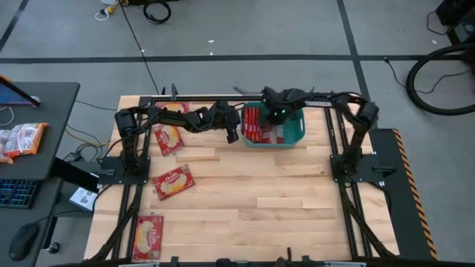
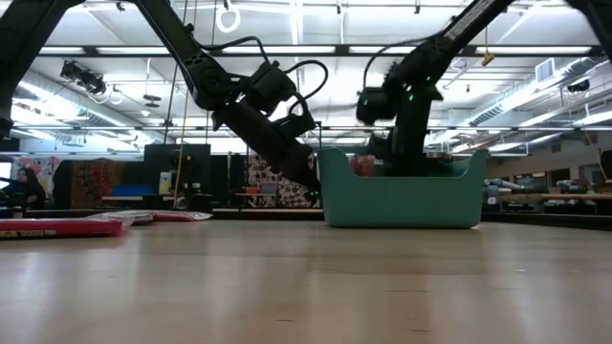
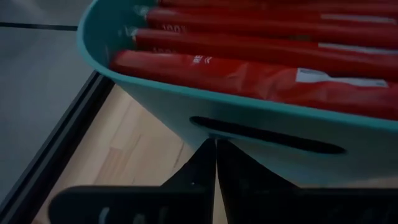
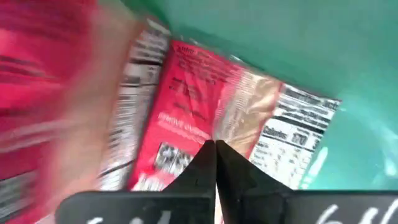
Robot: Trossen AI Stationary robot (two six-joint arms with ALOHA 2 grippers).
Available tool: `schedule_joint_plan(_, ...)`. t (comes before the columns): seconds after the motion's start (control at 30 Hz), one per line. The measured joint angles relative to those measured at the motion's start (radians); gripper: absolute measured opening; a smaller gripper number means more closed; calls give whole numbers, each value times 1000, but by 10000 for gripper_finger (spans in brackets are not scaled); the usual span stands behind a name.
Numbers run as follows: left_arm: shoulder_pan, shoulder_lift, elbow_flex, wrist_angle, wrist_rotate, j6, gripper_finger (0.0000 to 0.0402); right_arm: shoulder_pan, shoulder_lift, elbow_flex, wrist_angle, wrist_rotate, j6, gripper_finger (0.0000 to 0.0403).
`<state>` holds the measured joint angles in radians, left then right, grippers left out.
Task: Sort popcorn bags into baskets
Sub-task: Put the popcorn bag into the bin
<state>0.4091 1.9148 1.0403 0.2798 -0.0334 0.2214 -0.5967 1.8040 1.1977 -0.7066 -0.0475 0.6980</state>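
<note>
Table (image 1: 252, 200): you have four popcorn bags (image 1: 173, 182) left lying on its left side.
Basket (image 1: 300, 133): several bags already stand inside it.
Right gripper (image 4: 215, 144): in the basket, fingers pressed together, holding nothing.
Left gripper (image 3: 216, 146): beside the basket wall, fingers together.

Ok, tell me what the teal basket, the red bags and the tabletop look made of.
Basket: likely moulded plastic, smooth matte walls, rounded rim, slot handle.
Popcorn bags: seemingly thin printed film or coated paper, glossy and creased.
Tabletop: wood, pale jointed strips with visible grain.
</note>
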Motion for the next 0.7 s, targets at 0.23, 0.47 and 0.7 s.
schedule_joint_plan(0.23,0,0,0,-8,-1,0,20,-54,-136,-18,-36,-22,32,4)
schedule_joint_plan(0.47,0,0,0,-3,-3,1,20,50,-184,-18,-54,105,71,2)
schedule_joint_plan(0.7,0,0,0,-3,-2,26,20,99,-254,-16,73,22,146,2)
